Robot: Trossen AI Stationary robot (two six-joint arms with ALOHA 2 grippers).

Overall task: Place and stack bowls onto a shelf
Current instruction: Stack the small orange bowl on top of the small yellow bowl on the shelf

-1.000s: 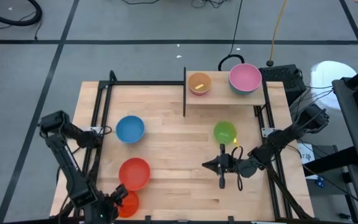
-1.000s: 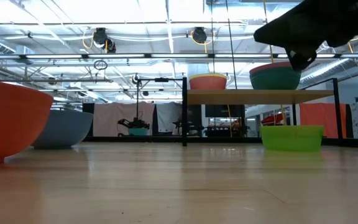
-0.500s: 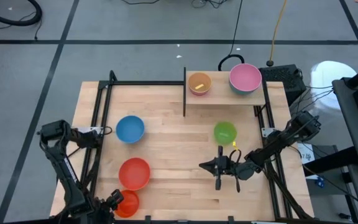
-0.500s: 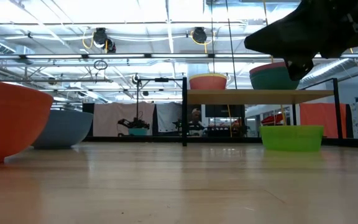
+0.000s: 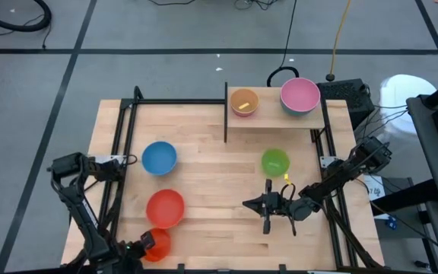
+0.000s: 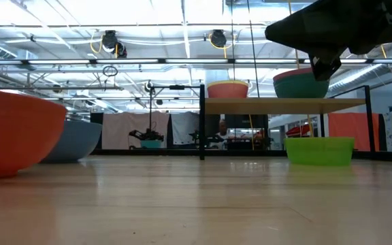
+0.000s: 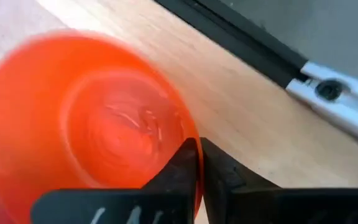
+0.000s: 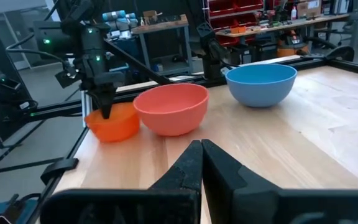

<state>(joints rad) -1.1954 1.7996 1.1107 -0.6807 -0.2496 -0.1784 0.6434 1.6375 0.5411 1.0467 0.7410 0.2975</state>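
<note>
1. Nearest me, the left gripper [image 7: 199, 163] had its fingers pinched on the rim of the small orange bowl [image 7: 86, 118] at the near left corner of the table [image 5: 211, 171]. One finger sat inside the wall, one outside. The right wrist view showed the same grip from across the table.
2. I judged the step in hand to be the lift. The hold was on the edge only, so I wanted a straight rise first, wrist level, no swing until the bowl cleared the table.
3. Just beyond it sat the larger red bowl [image 5: 164, 209], close beside the orange one. Risk as I read it: clipping that rim on the way out.
4. Farther on, the blue bowl [image 5: 159, 157] stood well apart, then the lime green bowl [image 5: 275, 162] right of centre.
5. The right gripper [image 5: 265, 221], fingers pressed together and empty, hovered above the table near the green bowl. I would keep my carry path clear of it.
6. Farthest, the shelf [image 5: 272, 114] already carried an orange-yellow stack [image 5: 243, 101] and a pink-over-teal stack [image 5: 299, 96]. I would set the bowl down on the table, just right of the red bowl, lowering it level.
</note>
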